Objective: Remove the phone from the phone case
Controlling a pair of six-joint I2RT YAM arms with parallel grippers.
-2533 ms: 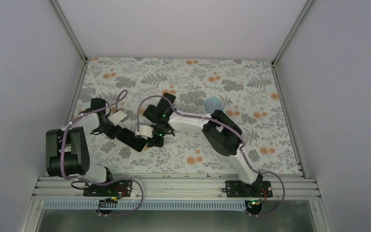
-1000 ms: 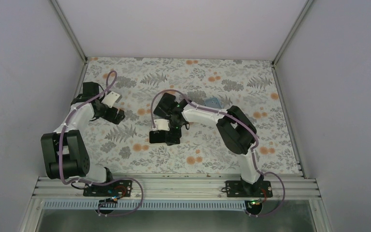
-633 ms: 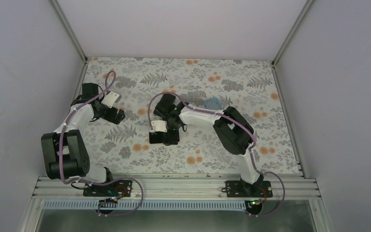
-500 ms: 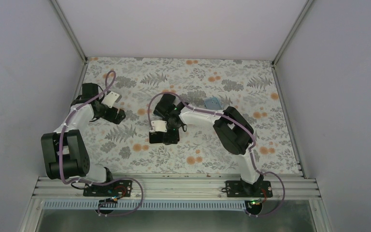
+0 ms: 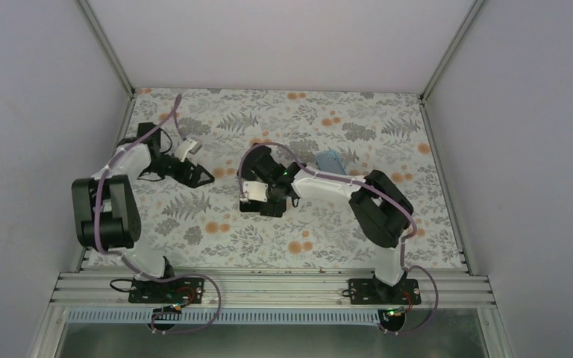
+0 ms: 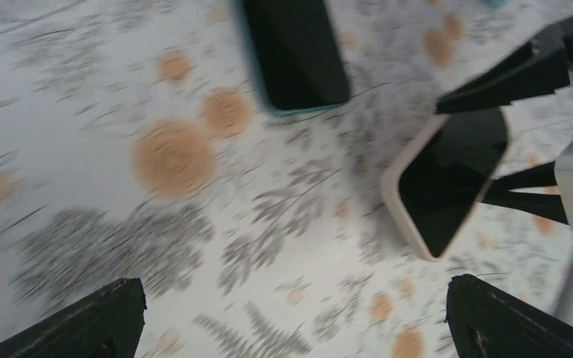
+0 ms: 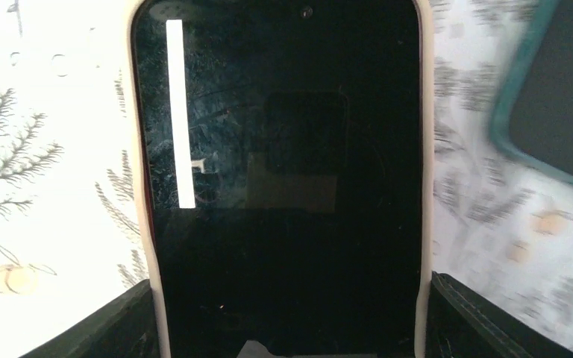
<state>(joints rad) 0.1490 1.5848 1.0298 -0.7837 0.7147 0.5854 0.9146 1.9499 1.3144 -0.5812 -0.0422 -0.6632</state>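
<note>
A dark-screened phone (image 7: 283,149) sits in a cream phone case (image 7: 140,186). It lies between the fingers of my right gripper (image 7: 287,287), which press on the case's two long edges. In the left wrist view the same phone (image 6: 455,171) shows tilted in its cream case (image 6: 399,190) between those black fingers (image 6: 500,74). From above, the right gripper (image 5: 261,203) holds it near the table's middle. My left gripper (image 5: 198,175) hangs open to the left of it, with only the floral table (image 6: 194,246) between its fingers (image 6: 82,321).
A second dark phone in a teal case (image 6: 295,52) lies flat close by, also seen at the right edge of the right wrist view as a teal case (image 7: 559,89). A small blue object (image 5: 330,159) rests behind the right arm. White walls enclose the table.
The right gripper's jaws have narrowed onto the cream case and it has shifted slightly back and right. The left arm has swung, bringing its open gripper toward the middle.
</note>
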